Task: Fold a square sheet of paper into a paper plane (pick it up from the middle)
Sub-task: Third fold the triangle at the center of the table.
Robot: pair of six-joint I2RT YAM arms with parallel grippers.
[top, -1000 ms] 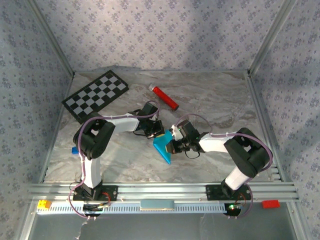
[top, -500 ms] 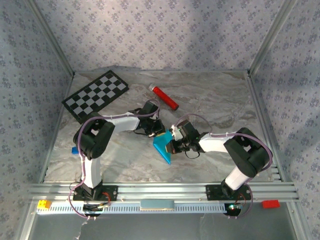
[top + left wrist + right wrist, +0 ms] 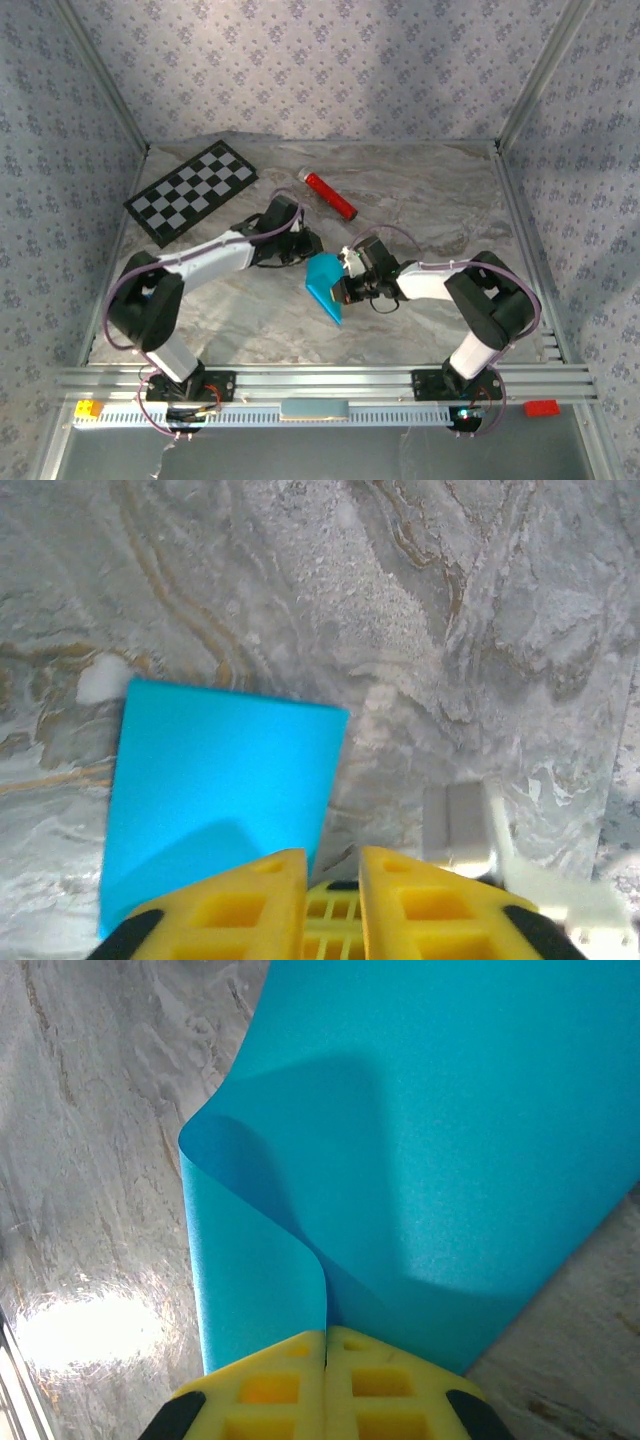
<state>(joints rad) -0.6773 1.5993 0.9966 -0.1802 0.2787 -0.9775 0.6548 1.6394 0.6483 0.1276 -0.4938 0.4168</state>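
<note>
The sheet of paper (image 3: pixel 324 283) lies at the middle of the desk (image 3: pixel 430 200), part folded into a tapering shape. Its long axis runs roughly up and down the frame in the top view. The broad end is uppermost and the narrow point aims at the lower edge, leaning slightly right.

The right tool (image 3: pixel 348 286) meets it from the right, across that axis. In the right wrist view its tool (image 3: pixel 326 1345) has the yellow fingers (image 3: pixel 260 1390) pressed flat together on the paper's (image 3: pixel 450 1140) edge, and a loose flap curls up at the left of the grip.

The left tool (image 3: pixel 302 250) sits just up and left of the broad end. In its own view the tool (image 3: pixel 333 872) shows only a narrow slit between its fingers (image 3: pixel 240 905) and nothing in it. The paper (image 3: pixel 215 790) lies ahead and to the left, its right edge running down beside the left finger.

By my reading the coming move turns on that broad end. The left arm is the nearer one to it and would need to shift left in its own frame to come over the paper, while the right one pins the side
</note>
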